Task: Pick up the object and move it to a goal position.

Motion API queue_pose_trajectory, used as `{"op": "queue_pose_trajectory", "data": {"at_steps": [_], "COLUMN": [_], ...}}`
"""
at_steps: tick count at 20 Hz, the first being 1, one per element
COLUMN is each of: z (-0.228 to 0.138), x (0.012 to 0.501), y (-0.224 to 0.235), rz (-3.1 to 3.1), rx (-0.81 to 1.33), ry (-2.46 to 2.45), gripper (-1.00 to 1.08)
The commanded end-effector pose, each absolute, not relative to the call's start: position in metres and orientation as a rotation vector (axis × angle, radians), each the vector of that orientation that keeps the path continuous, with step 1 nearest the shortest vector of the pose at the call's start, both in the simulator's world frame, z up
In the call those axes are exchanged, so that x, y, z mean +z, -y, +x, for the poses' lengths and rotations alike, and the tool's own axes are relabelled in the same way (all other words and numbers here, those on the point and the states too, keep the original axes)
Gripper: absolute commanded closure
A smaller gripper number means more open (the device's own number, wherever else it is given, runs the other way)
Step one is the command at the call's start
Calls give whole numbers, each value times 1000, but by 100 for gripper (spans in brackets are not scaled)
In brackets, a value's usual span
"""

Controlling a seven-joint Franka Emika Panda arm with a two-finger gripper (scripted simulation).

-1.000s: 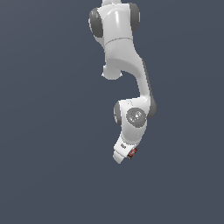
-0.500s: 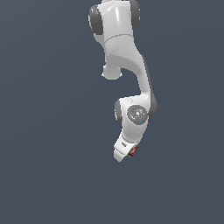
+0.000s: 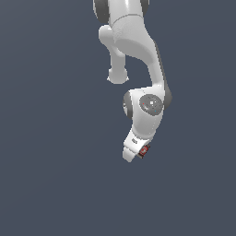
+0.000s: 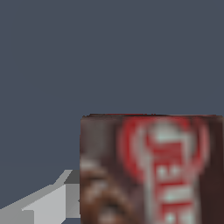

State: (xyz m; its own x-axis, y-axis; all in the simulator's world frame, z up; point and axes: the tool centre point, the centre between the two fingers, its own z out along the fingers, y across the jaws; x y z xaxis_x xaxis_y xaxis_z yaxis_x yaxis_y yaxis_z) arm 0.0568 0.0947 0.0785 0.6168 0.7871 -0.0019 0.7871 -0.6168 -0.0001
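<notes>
You see the arm [image 3: 138, 50] as smooth white plastic-like shell with a soft sheen and dark grey joint bands. The box [image 4: 151, 170] looks like printed card, dark brown with a red and whitish label, blurred up close. The gripper [image 3: 133, 150] finger [image 4: 48, 203] appears matt pale grey.

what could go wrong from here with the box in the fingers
1. The box sticks out to one side of the gripper, so the hold looks off-centre; it might twist or slip on the way.
2. Only one finger shows in the wrist view, so how firm the grip is cannot be checked.
</notes>
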Motion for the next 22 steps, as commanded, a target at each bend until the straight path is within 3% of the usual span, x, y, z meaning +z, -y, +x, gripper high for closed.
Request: {"op": "queue_pose_trajectory", "data": {"at_steps": [1,22], "z": [50,-11], "x": [100,298], "y": [-99,-141], "rz": [2823,2823], "rx": [-1,-1], "ry": [-1375,-1376], "gripper": [108,108]}}
